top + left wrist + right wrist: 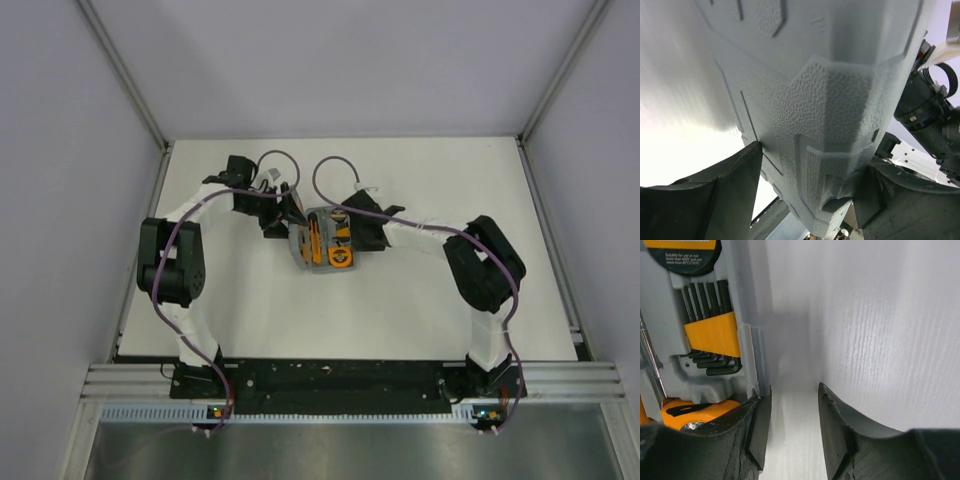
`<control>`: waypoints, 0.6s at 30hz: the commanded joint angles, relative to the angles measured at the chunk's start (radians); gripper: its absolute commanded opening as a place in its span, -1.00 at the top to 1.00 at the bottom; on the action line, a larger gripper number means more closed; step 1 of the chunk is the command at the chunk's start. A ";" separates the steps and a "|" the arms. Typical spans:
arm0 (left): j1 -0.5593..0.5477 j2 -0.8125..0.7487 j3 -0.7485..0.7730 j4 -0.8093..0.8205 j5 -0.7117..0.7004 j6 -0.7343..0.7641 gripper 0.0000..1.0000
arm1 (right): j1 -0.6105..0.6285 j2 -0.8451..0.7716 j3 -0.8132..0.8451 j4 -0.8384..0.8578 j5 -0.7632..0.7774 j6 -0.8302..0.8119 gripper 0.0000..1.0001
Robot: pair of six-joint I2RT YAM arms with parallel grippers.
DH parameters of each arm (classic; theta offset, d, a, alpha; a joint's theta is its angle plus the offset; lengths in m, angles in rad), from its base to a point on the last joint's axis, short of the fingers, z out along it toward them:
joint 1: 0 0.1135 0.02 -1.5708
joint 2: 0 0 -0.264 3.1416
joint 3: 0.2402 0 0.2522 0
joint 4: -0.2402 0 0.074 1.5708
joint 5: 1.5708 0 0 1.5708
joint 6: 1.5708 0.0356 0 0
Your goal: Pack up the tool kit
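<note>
The grey case [322, 242] lies open between both grippers, its tools seated. The left gripper [812, 160] is open, with the lid [830, 100] between its jaws. The right gripper [792, 405] is released, with the case's edge against one jaw and the hex keys [710, 332] beyond. Closing seems in hand: next, fold the lid down squarely.

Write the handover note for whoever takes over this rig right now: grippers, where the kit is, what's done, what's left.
Left gripper: open around the raised lid of the case, one finger on each face.
Right gripper: open, low over the table, one finger against the case's side edge.
The case sits mid-table, open. The hex keys and tape measure are seated in their slots.
Left to do: swing the lid down and press it shut. Whether every tool is in, I cannot tell.
</note>
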 commanded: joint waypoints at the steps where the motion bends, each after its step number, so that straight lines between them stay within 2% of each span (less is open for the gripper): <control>1: -0.017 -0.054 -0.009 0.118 0.158 -0.063 -0.41 | -0.031 -0.035 -0.012 0.028 -0.011 0.059 0.15; 13: -0.020 -0.066 0.015 0.121 0.166 -0.082 -0.42 | -0.031 -0.006 -0.019 0.108 -0.196 0.009 0.15; 18: -0.028 -0.092 0.047 0.126 0.182 -0.103 -0.43 | -0.024 -0.026 -0.033 0.109 -0.171 0.008 0.16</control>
